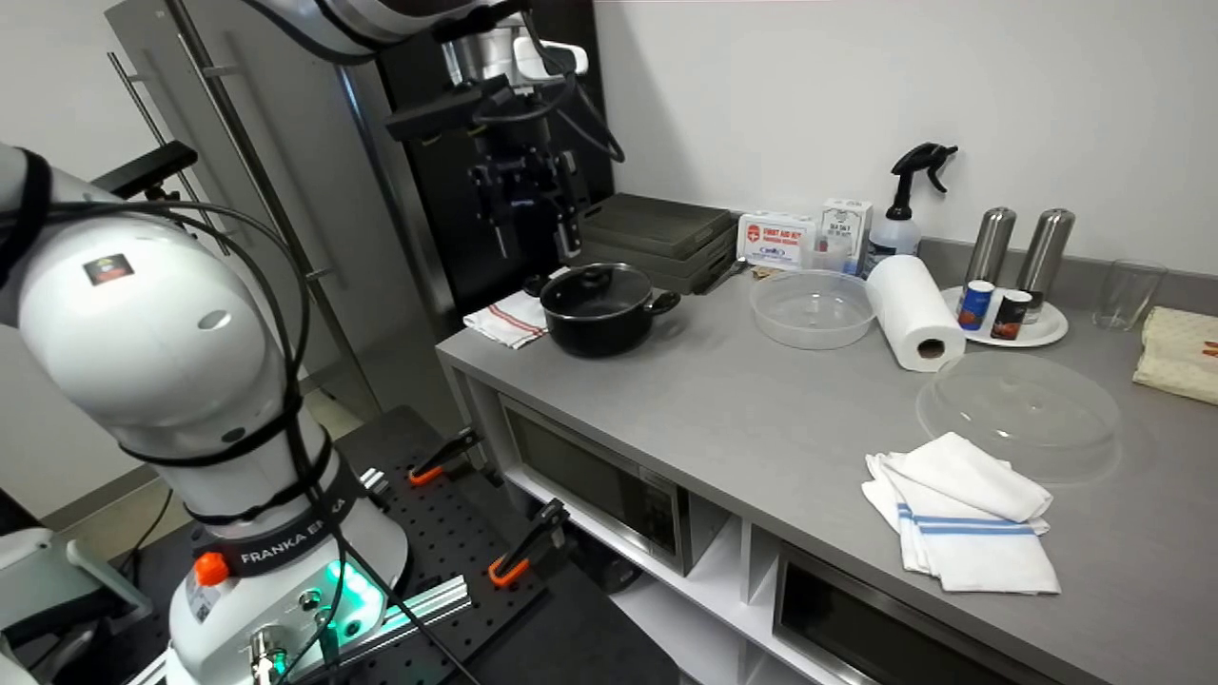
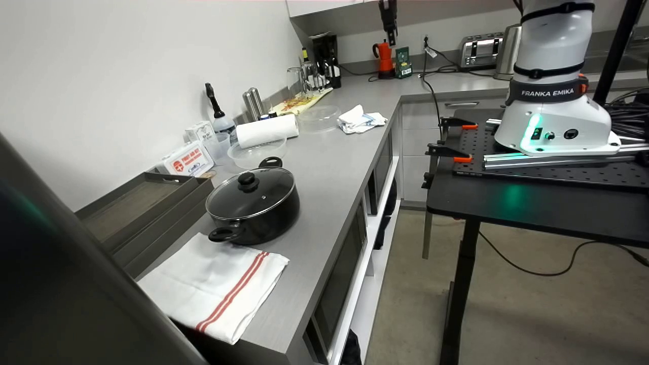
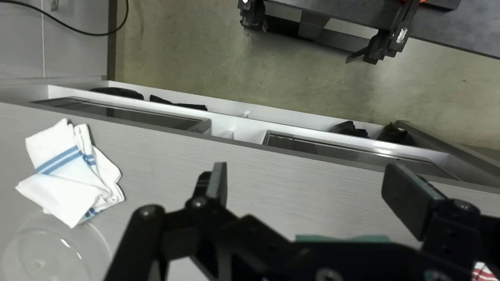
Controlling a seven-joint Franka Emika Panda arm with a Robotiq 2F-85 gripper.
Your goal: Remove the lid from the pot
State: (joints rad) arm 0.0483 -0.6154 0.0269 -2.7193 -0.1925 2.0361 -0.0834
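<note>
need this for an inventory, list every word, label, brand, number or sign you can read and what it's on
"FIRST AID KIT": white kit box, beside a red emblem
"FRANKA EMIKA": robot's dark collar
"SEA SALT", small, probably: upright white carton
Too small or blurred: markings on the spray bottle, blue canister, black canister, green packet, arm sticker

Free air over the lid (image 2: 256, 200); back edge of the worktop (image 1: 723, 409) crowded
You have open space between your gripper (image 1: 537, 251) and the lid's knob (image 2: 248, 181), and a bare strip runs along the front edge from the pot (image 1: 598, 335) to the blue-striped towel (image 1: 961, 518). Toward the back edge, stacked trays (image 1: 657, 228) stand near the pot; farther along, the clear round container (image 1: 814, 328) and paper towel roll (image 1: 909, 304) block you. The pot's side handles (image 2: 223, 234) jut out lengthwise, one toward the end edge by the red-striped towel (image 2: 218, 284).
</note>
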